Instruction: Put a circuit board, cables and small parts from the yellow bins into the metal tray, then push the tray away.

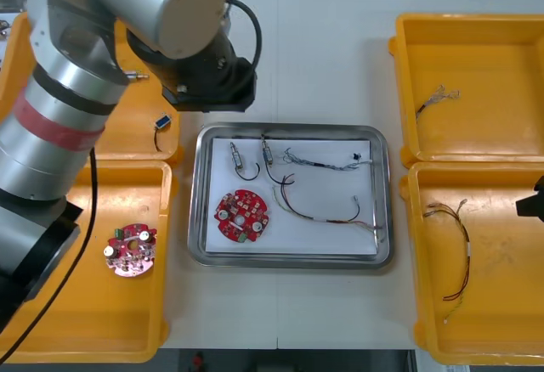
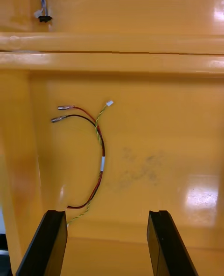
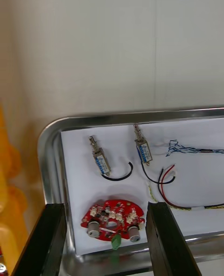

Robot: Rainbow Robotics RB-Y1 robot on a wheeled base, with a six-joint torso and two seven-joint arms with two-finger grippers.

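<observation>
four yellow bins (image 1: 493, 41) of smooth moulded plastic stand on the pale surface (image 1: 323, 58), two at each side of one metal tray (image 1: 297, 131). the tray is a shiny rectangle with rounded corners, white inside.

there are two round red circuit boards. the first circuit board (image 1: 242, 216), studded with small silver and green components, lies in the tray. the second circuit board (image 1: 130, 250) lies in the near bin on the left side.

two small metal parts (image 1: 235, 156), slim cylinders each trailing a thin black lead, lie side by side in the tray. a third small part (image 1: 162, 121) sits in the far left bin.

there are four cables. a twisted blue-and-white cable (image 1: 323, 162) and a red, black and yellow cable (image 1: 323, 215) are in the tray. a thin twisted cable (image 1: 435, 100) is in the far right bin, and a red and yellow cable (image 2: 100, 159) is in the near right bin.

the left arm, thick silver cylinders with a red band, reaches over the left bins, its black wrist by the tray's far left corner. the left end effector (image 3: 105, 206) has its flat black fingers spread wide and grips nothing. the first circuit board lies between the fingertips and just past them, with the two small metal parts farther beyond.

the right end effector (image 2: 106, 213) is over the near right bin, equally wide apart and empty. the red and yellow cable curves across the bin floor just ahead of it, its tail ending close to one finger (image 2: 51, 238).
</observation>
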